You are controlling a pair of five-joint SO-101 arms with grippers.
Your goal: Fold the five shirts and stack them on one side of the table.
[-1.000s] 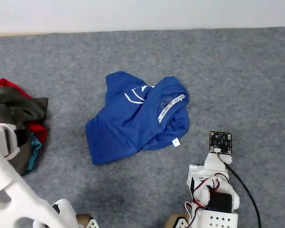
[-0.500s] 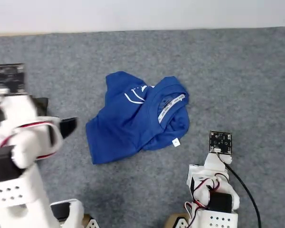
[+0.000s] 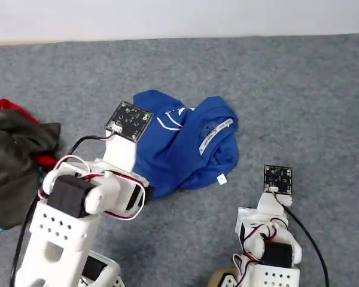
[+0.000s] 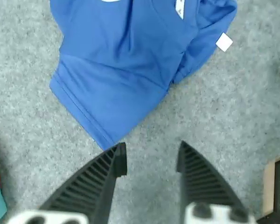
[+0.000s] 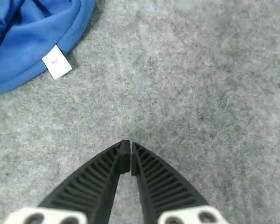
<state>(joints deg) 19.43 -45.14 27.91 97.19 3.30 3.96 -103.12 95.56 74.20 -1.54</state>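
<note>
A crumpled blue shirt [image 3: 182, 143] lies mid-table on the grey carpet, its collar label and a white tag [image 3: 222, 179] showing. The same blue shirt [image 4: 126, 65] lies just beyond my left gripper [image 4: 150, 158], which hovers open over the carpet at the shirt's near hem corner, holding nothing. In the high view the left arm [image 3: 102, 185] covers the shirt's lower left part. My right gripper [image 5: 127, 154] is shut and empty above bare carpet, a short way from the blue shirt [image 5: 32, 32] and its tag [image 5: 56, 62]. A pile of dark, red and teal shirts [image 3: 15, 161] sits at the left edge.
Grey carpet [image 3: 299, 101] covers the table, with open room at the right and the back. A pale wall strip [image 3: 179, 18] runs along the far edge. The right arm's base [image 3: 266, 245] stands at the front right.
The left arm has swung from the far left pile to the middle, and now hangs over the blue shirt's lower left corner. The right arm has not moved.
</note>
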